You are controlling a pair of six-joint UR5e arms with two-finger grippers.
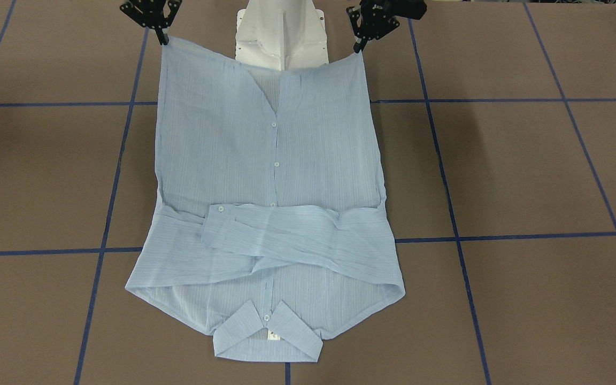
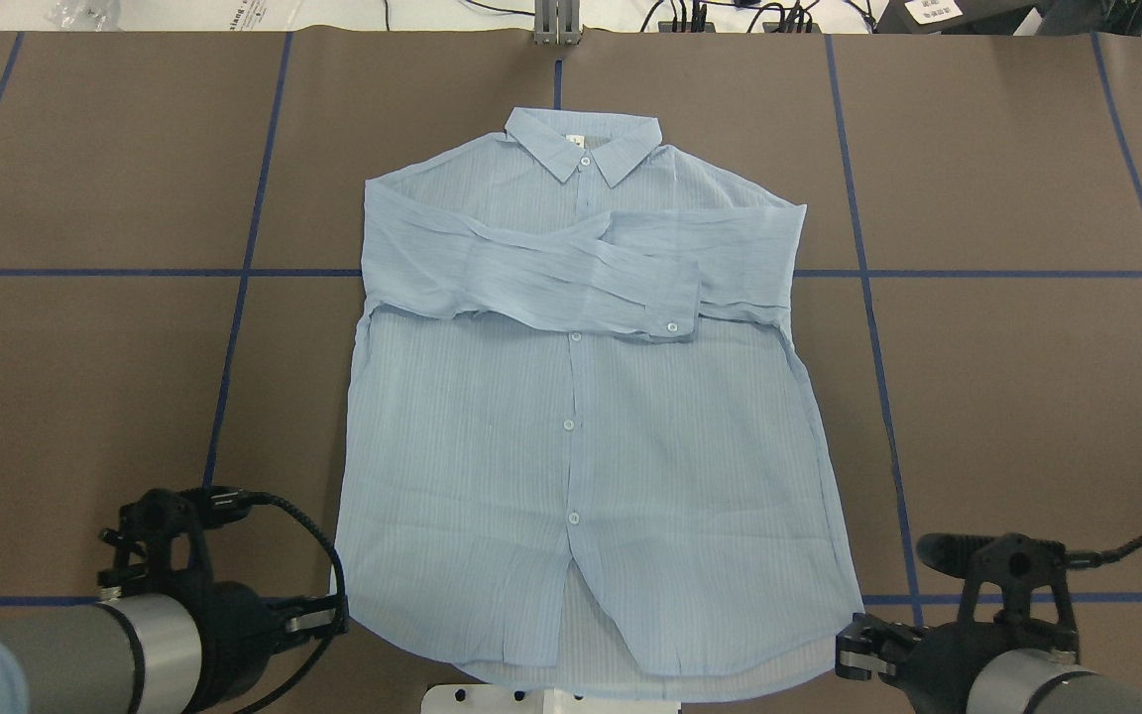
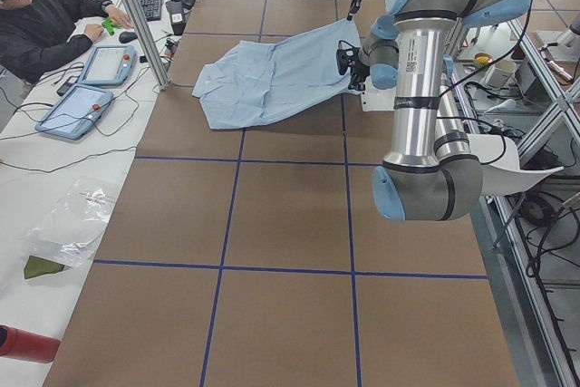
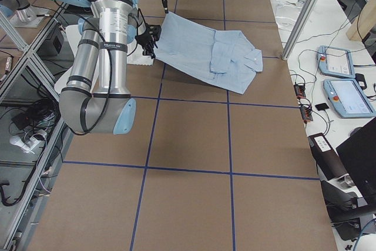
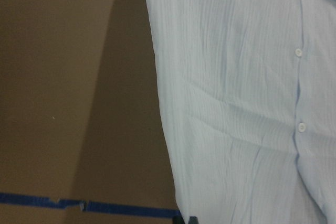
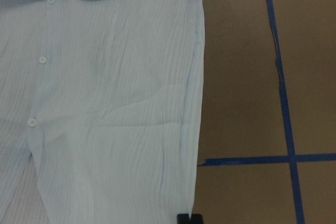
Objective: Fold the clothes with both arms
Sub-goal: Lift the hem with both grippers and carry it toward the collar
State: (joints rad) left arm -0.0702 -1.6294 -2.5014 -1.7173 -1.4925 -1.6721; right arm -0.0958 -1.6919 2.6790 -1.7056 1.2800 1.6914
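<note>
The light blue striped shirt (image 2: 581, 416) lies front up on the brown table, collar (image 2: 583, 139) at the far side and both sleeves (image 2: 551, 273) folded across the chest. My left gripper (image 1: 360, 45) is shut on one corner of the hem, and my right gripper (image 1: 162, 37) is shut on the other. The hem edge (image 1: 265, 61) sags between them, raised off the table near my base, as the exterior left view shows (image 3: 308, 52). Each wrist view shows the shirt's side edge (image 5: 163, 108) (image 6: 197, 103) running down to a dark fingertip at the bottom.
The white pedestal base (image 1: 281, 32) stands just behind the lifted hem. Blue tape lines (image 2: 244, 273) grid the brown table (image 2: 85, 397). A person (image 3: 45, 15) sits at a side bench with tablets (image 3: 77, 106) beyond the far table edge.
</note>
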